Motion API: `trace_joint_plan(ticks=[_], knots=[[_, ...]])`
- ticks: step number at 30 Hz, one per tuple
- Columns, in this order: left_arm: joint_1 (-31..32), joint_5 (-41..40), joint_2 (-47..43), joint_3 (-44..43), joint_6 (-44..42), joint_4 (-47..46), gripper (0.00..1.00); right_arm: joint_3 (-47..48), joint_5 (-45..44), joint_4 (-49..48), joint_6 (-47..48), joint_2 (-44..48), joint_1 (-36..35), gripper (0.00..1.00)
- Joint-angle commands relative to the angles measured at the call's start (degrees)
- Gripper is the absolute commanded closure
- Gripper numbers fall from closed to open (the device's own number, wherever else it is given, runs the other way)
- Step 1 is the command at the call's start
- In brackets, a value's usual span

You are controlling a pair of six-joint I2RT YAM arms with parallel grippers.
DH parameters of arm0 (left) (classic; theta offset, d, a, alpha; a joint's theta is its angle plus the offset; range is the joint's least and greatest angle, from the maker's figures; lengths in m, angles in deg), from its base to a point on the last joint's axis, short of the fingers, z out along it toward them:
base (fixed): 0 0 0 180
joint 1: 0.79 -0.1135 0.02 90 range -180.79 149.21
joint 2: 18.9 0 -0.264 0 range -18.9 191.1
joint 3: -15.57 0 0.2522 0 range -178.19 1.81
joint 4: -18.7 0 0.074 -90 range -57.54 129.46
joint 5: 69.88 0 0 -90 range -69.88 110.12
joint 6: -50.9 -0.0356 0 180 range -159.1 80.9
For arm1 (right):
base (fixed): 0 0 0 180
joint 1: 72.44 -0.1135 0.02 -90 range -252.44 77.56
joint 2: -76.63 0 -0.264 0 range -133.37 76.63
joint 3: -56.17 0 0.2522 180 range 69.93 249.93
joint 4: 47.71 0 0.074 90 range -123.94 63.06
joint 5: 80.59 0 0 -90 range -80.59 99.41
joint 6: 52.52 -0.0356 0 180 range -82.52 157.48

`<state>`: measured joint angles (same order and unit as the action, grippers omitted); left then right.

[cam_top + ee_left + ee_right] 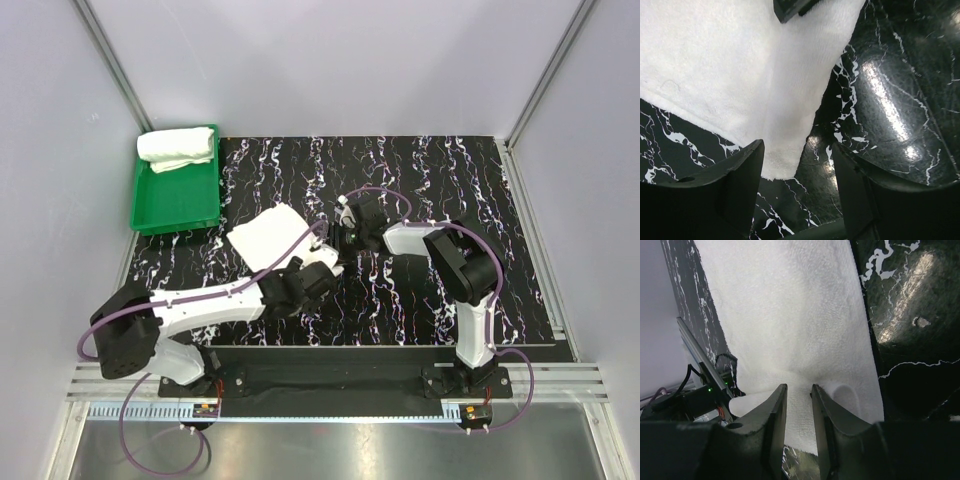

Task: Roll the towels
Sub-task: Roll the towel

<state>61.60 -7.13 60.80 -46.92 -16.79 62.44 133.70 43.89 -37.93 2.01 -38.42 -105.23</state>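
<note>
One white towel (266, 236) lies spread flat on the black marbled table, just right of the green tray. My right gripper (343, 235) is shut on this towel's edge, and a pinched fold of cloth stands between its jaws in the right wrist view (799, 388). The towel (790, 315) stretches away from the jaws. My left gripper (325, 268) is open, low over the table. In the left wrist view (797, 150) a corner of the towel (730, 75) lies between its jaws, untouched. A second towel (178, 148) lies rolled at the far end of the tray.
The green plastic tray (180, 200) stands at the table's back left. The two grippers are close together near the table's middle. A fingertip of the right gripper (790, 7) shows at the top of the left wrist view. Grey walls enclose the table.
</note>
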Motion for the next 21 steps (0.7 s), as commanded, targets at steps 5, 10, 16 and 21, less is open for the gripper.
trace_joint_plan(ticks=[5, 10, 16, 21], knots=[[0.8, -2.5, 4.1, 0.8, 0.2, -2.0, 0.38, 0.1, -5.1, 2.9, 2.4, -3.6, 1.3, 0.66], [0.8, -3.8, 8.8, -1.5, 1.6, -0.5, 0.38, -0.2, -4.7, 2.5, 1.1, -4.0, 2.4, 0.66], [0.5, -4.6, 14.6, -3.5, 4.4, 1.6, 0.37, -1.6, -2.7, 0.2, -0.4, -4.0, 4.3, 0.66], [-2.4, -4.4, 18.9, -3.2, 8.2, 2.7, 0.36, -2.2, -1.6, -0.3, -0.7, -3.9, 5.4, 0.66]])
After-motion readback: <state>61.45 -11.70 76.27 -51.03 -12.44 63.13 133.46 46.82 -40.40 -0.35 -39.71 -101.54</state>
